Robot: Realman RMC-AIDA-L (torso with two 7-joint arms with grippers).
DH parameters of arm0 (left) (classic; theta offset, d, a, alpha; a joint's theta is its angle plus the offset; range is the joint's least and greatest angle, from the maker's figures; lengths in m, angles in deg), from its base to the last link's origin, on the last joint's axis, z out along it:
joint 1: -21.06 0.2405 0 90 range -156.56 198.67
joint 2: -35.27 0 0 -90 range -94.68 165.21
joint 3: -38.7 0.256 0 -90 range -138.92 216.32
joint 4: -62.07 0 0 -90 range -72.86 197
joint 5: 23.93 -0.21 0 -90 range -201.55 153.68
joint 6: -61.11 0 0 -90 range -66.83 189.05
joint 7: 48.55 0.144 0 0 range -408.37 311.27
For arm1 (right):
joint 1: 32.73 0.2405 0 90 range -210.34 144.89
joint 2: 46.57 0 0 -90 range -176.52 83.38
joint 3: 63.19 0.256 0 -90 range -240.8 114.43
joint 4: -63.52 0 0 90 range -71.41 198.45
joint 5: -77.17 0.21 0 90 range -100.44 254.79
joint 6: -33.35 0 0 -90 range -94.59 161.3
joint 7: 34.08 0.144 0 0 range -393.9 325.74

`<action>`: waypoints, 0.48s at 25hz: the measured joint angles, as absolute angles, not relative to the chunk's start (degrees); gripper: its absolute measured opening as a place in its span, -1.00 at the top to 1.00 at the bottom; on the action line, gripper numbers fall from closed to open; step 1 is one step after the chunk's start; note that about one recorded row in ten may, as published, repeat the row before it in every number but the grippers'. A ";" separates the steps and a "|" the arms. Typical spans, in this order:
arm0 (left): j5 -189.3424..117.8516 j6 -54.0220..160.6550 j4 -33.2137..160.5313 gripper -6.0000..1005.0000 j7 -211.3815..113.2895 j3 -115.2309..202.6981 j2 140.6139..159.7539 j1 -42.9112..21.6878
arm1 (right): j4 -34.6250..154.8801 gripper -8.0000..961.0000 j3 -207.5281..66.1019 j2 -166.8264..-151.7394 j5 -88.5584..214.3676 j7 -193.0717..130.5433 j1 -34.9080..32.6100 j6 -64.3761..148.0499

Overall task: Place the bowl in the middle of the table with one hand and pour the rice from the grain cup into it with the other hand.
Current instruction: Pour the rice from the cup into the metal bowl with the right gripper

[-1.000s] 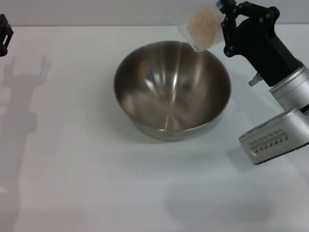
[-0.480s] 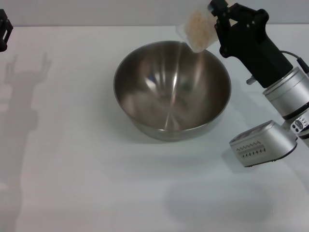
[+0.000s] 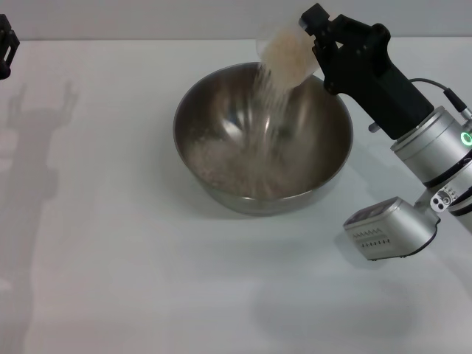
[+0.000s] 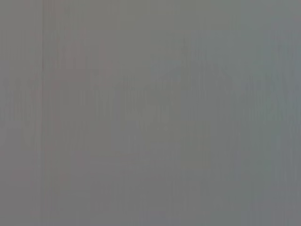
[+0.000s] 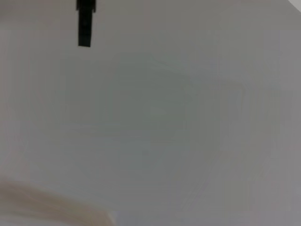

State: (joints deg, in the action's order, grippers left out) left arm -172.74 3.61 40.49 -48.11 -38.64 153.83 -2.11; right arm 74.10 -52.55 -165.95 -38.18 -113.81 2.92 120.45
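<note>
My right gripper (image 3: 316, 46) is clenched on the grain cup (image 3: 287, 53), holding it tipped steeply over the bowl's (image 3: 263, 136) rim at about one o'clock. Half a second ago the cup was tilted less and nothing was leaving it; now the mouth has dropped further and the rice (image 3: 267, 92) is streaming down in a blurred column onto the steel floor, where a pale scatter is gathering around seven o'clock of the bowl's interior. A second ago that interior was bare. So I judge the pour is under way but not finished, since plenty of grain shows inside the cup. The bowl sits roughly mid-table (image 3: 133, 280), a little toward twelve o'clock, so that half of the job looks done. My left gripper (image 3: 6, 48) is parked far off at about ten o'clock of the head view; its fingers are open
</note>
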 joint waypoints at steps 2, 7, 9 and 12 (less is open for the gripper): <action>-172.73 3.60 40.48 -0.63 -48.11 -38.64 153.83 -2.11 | 74.16 0.96 -52.55 -165.95 -38.20 -115.68 2.88 120.45; -172.74 3.57 40.50 -0.63 -48.11 -38.64 153.83 -2.29 | 74.16 0.96 -52.55 -165.99 -38.61 -120.12 2.63 120.45; -172.73 3.55 40.51 -0.63 -48.11 -38.64 153.83 -2.30 | 74.16 0.96 -52.55 -166.03 -38.94 -121.22 2.56 120.44; -172.74 3.54 40.50 -0.63 -48.11 -38.64 153.83 -2.32 | 74.11 0.96 -52.55 -166.02 -39.30 -122.38 2.54 120.44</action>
